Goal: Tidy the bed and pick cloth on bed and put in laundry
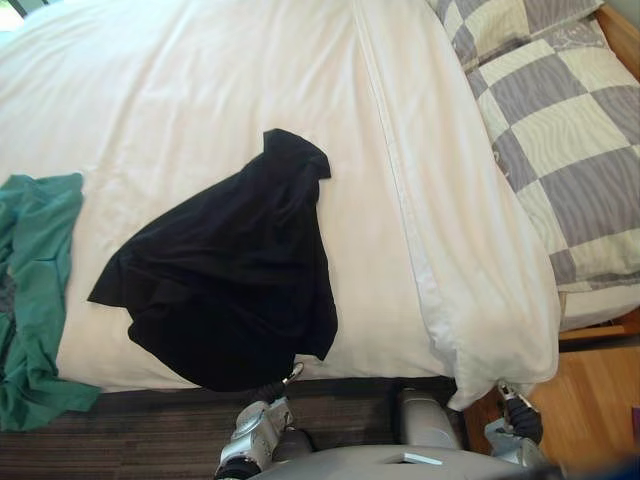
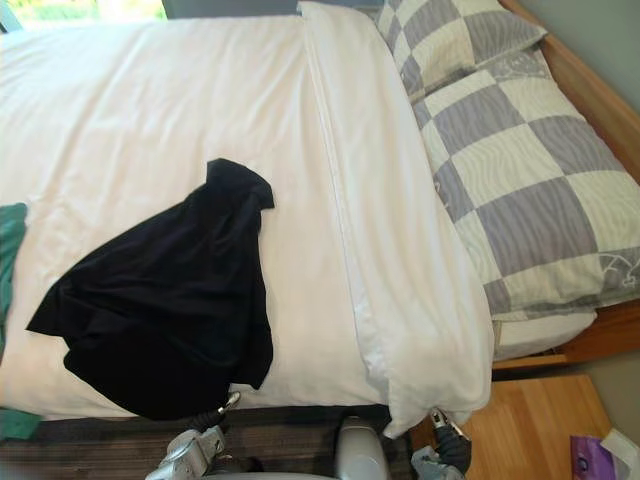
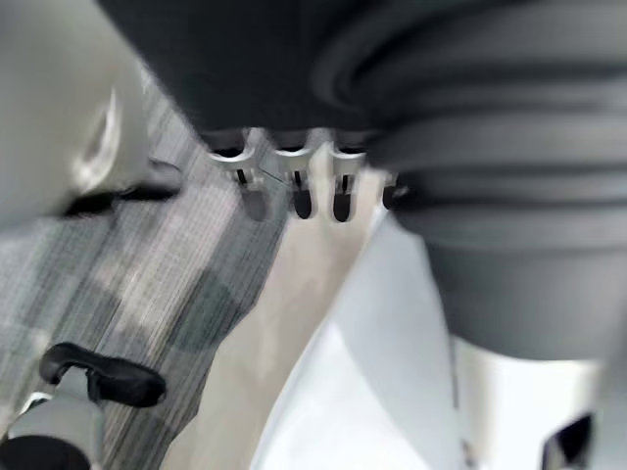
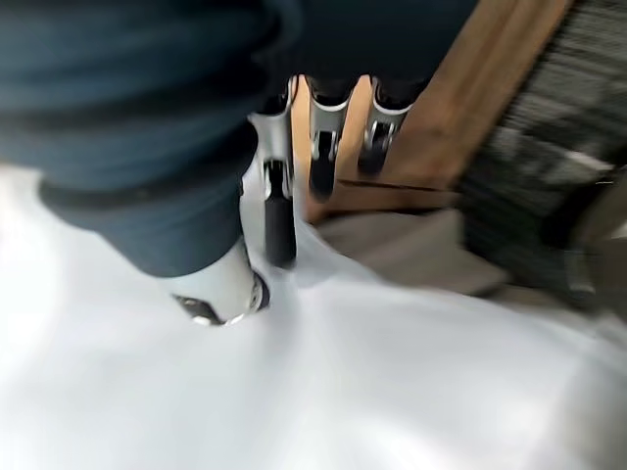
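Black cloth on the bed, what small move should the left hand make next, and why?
Probably lift the left hand up and forward onto the black cloth's near edge. The cloth lies loose at the bed's near side, and that hand sits just below it with fingers straight, holding nothing.

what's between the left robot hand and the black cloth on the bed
Nothing visible. The black cloth lies spread at the near edge of the bed, and the left robot hand sits just below that edge, right by the cloth's lowest fold.
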